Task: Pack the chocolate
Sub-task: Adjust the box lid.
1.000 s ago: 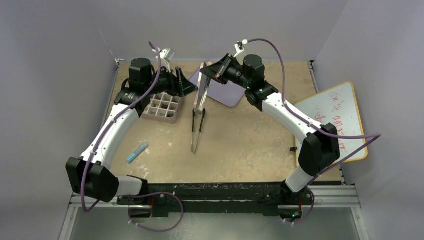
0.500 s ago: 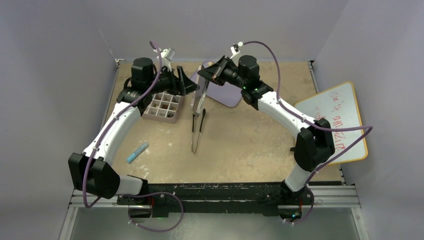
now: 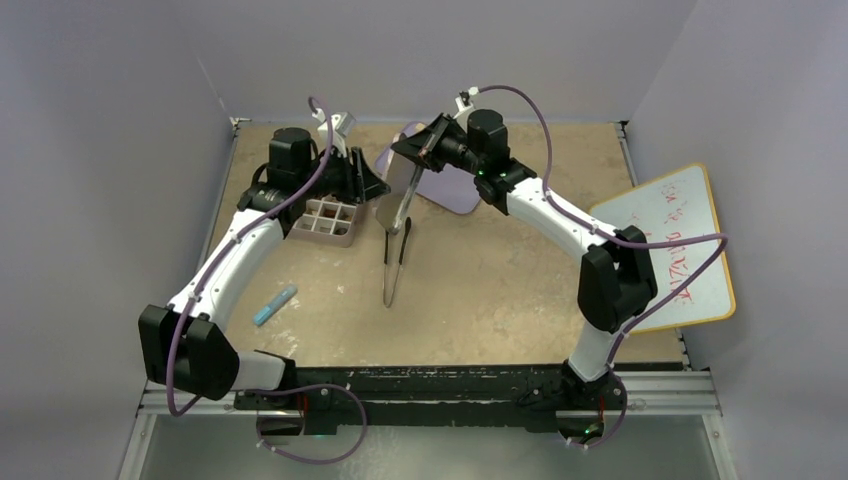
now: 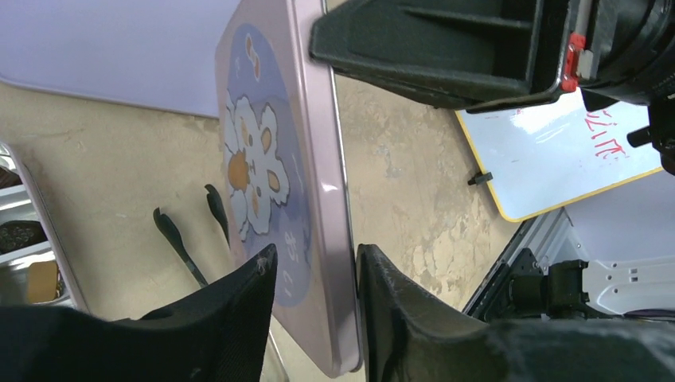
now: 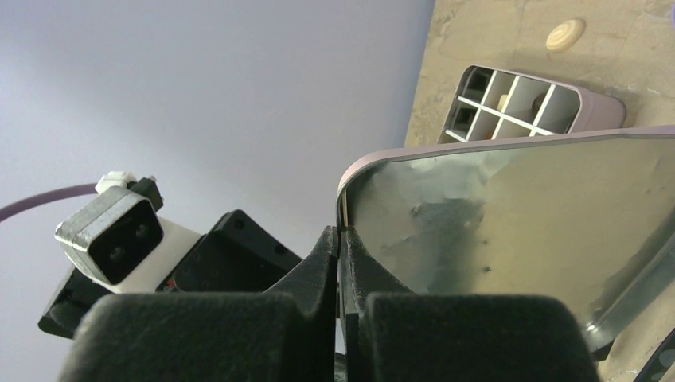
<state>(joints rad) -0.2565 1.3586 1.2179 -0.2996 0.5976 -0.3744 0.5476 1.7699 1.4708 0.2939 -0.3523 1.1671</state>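
A pink tin lid (image 3: 394, 196) with a bear picture (image 4: 263, 171) hangs on edge above the table. My right gripper (image 3: 421, 146) is shut on its upper rim (image 5: 341, 208). My left gripper (image 4: 314, 259) has its jaws on either side of the lid's lower edge, one finger (image 4: 382, 286) against the rim. The gridded pink box (image 3: 325, 218) sits just left of the lid. Chocolate pieces, dark and mid-brown (image 4: 41, 280), lie in its compartments. One cream chocolate piece (image 5: 565, 33) lies on the table beyond the box (image 5: 533, 99).
Black tweezers (image 3: 395, 262) lie on the table below the lid. A lilac mat (image 3: 455, 187) is behind the lid. A yellow-framed whiteboard (image 3: 675, 240) leans at the right edge, and a small blue object (image 3: 275, 304) lies at front left.
The right arm has lowered the lid a little. My left gripper has come in beside the lid and narrowed its jaws around its lower edge.
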